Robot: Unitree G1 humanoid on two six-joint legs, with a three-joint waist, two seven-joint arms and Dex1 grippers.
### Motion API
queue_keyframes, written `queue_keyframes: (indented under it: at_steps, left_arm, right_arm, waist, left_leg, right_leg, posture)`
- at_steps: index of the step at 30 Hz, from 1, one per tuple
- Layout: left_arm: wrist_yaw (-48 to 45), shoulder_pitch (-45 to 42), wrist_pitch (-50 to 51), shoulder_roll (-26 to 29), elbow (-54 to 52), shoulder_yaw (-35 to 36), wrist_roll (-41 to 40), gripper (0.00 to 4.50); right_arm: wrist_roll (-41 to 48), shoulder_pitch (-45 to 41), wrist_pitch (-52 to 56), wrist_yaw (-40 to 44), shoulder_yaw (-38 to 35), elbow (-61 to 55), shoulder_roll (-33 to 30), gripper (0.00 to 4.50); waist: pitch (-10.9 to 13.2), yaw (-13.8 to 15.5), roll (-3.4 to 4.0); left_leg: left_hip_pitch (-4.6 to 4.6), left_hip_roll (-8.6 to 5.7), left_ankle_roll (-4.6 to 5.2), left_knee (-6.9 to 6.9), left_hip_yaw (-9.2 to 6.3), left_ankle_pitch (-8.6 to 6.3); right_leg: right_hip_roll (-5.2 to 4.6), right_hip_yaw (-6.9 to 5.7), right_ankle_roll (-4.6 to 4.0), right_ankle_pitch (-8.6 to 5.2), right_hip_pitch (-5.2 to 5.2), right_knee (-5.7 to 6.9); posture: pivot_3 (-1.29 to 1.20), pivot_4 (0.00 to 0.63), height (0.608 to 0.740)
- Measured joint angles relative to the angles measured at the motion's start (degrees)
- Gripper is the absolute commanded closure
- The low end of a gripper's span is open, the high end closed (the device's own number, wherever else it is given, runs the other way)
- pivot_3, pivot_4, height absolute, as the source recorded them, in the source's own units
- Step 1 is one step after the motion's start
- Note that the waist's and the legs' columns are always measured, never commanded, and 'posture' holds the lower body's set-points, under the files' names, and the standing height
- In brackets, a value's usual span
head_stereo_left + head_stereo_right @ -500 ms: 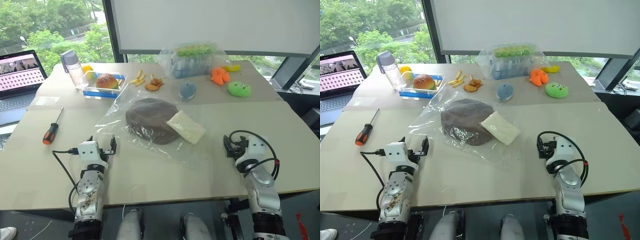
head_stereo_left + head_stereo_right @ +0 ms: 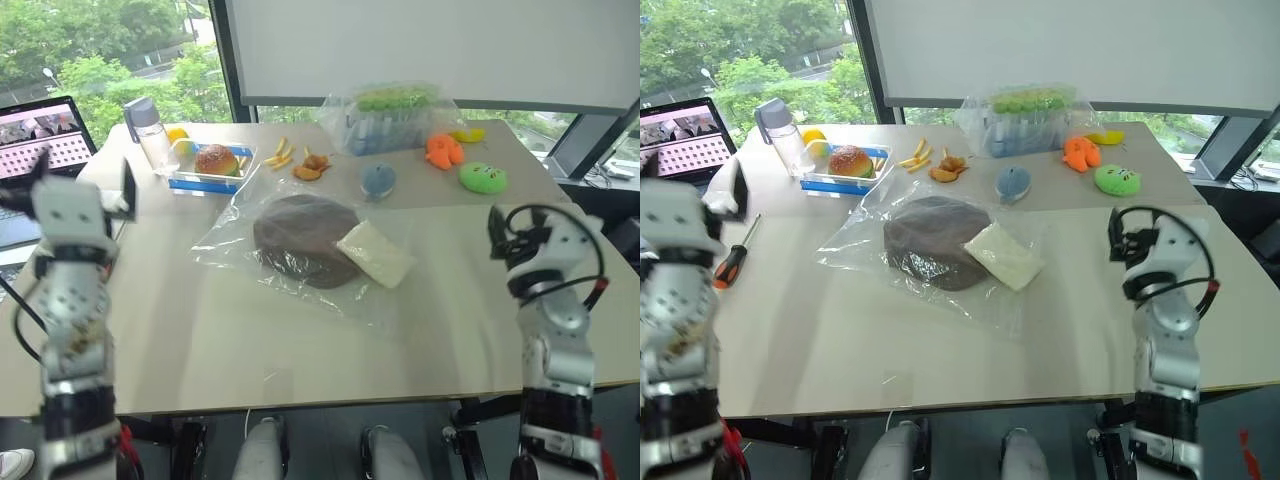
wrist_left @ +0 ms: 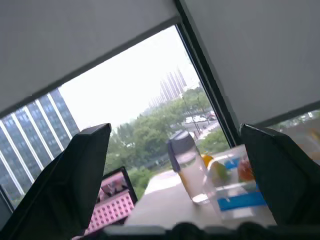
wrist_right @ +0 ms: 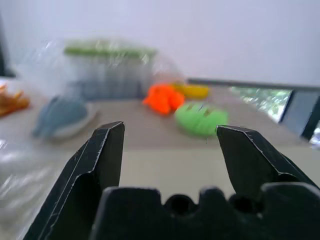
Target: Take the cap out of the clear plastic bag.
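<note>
Both your tools are raised off the beige surface (image 2: 300, 350) and hold nothing. The left tool (image 3: 180, 165) has its fingers spread wide; the right tool (image 4: 170, 150) is parted too. The dark brown rounded fabric cap (image 2: 300, 238) lies inside the flat, crinkly clear plastic bag (image 2: 235, 245), between the two tools and ahead of them, well apart from both. A pale flat packet (image 2: 374, 253) lies at the cap's edge on the right-tool side. Nothing pins the bag yet, so you will likely need one tool to hold the plastic while the other draws the cap out.
</note>
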Motion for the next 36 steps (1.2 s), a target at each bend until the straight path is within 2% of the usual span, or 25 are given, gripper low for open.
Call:
queue_keyframes:
  at_steps: [1,4,5,7,9,12,15,17,19,23,27,32,36]
  left_arm:
    - [-2.9,-3.7,0.3,1.6,2.1,-0.5,-1.5,0.04]
    - [-12.1,-8.6,4.4,1.9,3.6,-3.5,-7.7,0.04]
    - [-19.6,-8.9,7.6,2.9,3.1,-6.6,-11.9,0.04]
    - [-36.3,-4.8,16.5,6.5,-1.6,-13.6,-22.1,0.04]
    - [-45.7,-2.0,22.9,9.7,-4.5,-17.0,-27.7,0.04]
    - [-53.6,-1.6,30.9,15.4,-7.3,-17.6,-33.4,0.04]
    - [-57.3,-1.4,34.0,17.9,-9.0,-17.4,-35.9,0.04]
    - [-60.7,-1.4,37.1,19.2,-9.0,-17.4,-38.3,0.04]
    - [-62.0,-2.7,38.9,19.2,-8.3,-17.5,-39.4,0.04]
    - [-61.2,-4.8,39.8,19.2,-7.6,-17.4,-38.8,0.04]
    - [-60.6,-5.6,40.8,19.1,-7.0,-17.5,-38.2,0.04]
    - [-60.7,-6.1,40.3,18.5,-6.3,-18.7,-36.2,0.04]
    - [-59.8,-4.8,40.3,17.9,-7.8,-18.5,-35.6,0.04]
  right_arm:
    - [0.2,-1.4,0.0,1.0,1.0,0.1,-0.1,0.94]
    - [2.4,-3.8,1.7,6.4,4.1,0.5,-0.3,0.94]
    - [4.7,-4.8,4.2,10.2,6.4,-0.3,-0.6,0.94]
    - [10.2,-5.4,11.2,16.6,9.9,-4.1,-2.4,0.94]
    - [14.1,-5.5,17.2,20.1,10.0,-6.7,-6.1,0.94]
    - [22.2,-5.5,27.5,26.5,9.9,-12.2,-12.8,0.94]
    - [25.6,-5.6,32.5,30.3,10.7,-16.1,-16.1,0.94]
    - [27.6,-7.3,37.8,34.2,14.5,-18.8,-19.7,0.94]
    - [27.8,-9.7,40.4,35.6,17.4,-18.9,-20.1,0.94]
    - [24.2,-12.2,38.7,37.0,21.5,-17.0,-19.4,0.94]
    - [15.3,-16.8,28.9,38.4,25.3,-4.9,-16.3,0.94]
    - [7.1,-18.3,19.6,40.7,29.6,9.8,-12.2,0.94]
    - [2.5,-18.4,17.8,41.1,31.7,22.6,-9.5,0.94]
  waist:
    - [0.0,0.0,0.0]
    - [0.0,0.0,0.0]
    - [0.0,-0.1,0.0]
    - [0.1,-0.5,0.01]
    - [0.2,-0.6,-0.13]
    - [0.4,-0.5,-0.22]
    - [0.4,-0.5,-0.21]
    - [0.4,-0.7,-0.22]
    - [0.4,-0.5,-0.24]
    - [0.4,0.0,-0.28]
    - [0.5,0.2,-0.41]
    - [0.5,0.6,-0.44]
    - [0.5,0.6,-0.47]
  left_leg:
    - [0.0,0.0,0.0,-0.02,0.02,0.0]
    - [-0.01,-0.01,0.01,0.01,0.03,0.01]
    - [0.0,-0.02,0.01,0.03,0.04,0.01]
    - [-0.04,-0.01,0.02,0.0,0.02,0.01]
    - [-0.07,0.0,0.02,-0.02,0.0,0.01]
    - [-0.06,0.13,0.02,-0.02,-0.04,0.01]
    - [0.01,0.16,0.0,0.0,-0.03,0.0]
    - [0.03,0.2,-0.03,0.04,-0.02,-0.02]
    - [-0.02,0.2,-0.04,0.04,-0.01,-0.02]
    - [-0.14,0.17,-0.05,0.02,0.04,-0.03]
    - [-0.16,0.17,-0.05,0.05,0.1,-0.03]
    - [-0.16,0.18,-0.05,0.09,0.12,-0.02]
    - [-0.17,0.17,-0.05,0.09,0.14,-0.01]
  right_leg:
    - [0.0,0.0,0.0,-0.01,0.02,-0.03]
    - [0.0,0.01,0.02,-0.02,0.14,-0.03]
    - [0.0,0.01,0.03,-0.03,0.16,-0.02]
    - [0.0,0.04,-0.16,-0.01,0.11,0.02]
    - [0.0,0.03,-0.29,-0.04,0.0,0.11]
    - [0.11,0.0,-0.15,-0.24,-0.05,0.17]
    - [0.11,0.0,-0.16,-0.23,-0.03,0.14]
    - [0.11,0.0,-0.17,-0.22,-0.05,0.11]
    - [0.1,-0.01,-0.18,-0.22,-0.37,0.1]
    - [0.09,0.0,-0.18,-0.22,-0.44,0.04]
    - [0.11,0.0,-0.15,-0.2,-0.45,0.1]
    - [0.12,0.01,-0.1,-0.16,-0.37,0.12]
    - [0.13,0.03,-0.11,-0.14,-0.22,0.13]
  posture:
    - [0.0,0.15,0.74]
    - [0.0,0.15,0.74]
    - [0.0,0.15,0.74]
    - [0.0,0.15,0.74]
    - [0.0,0.15,0.74]
    - [0.0,0.15,0.74]
    - [0.0,0.15,0.74]
    - [0.0,0.15,0.74]
    - [0.0,0.15,0.74]
    - [0.0,0.15,0.74]
    - [0.0,0.15,0.74]
    - [0.0,0.15,0.74]
    - [0.0,0.15,0.74]
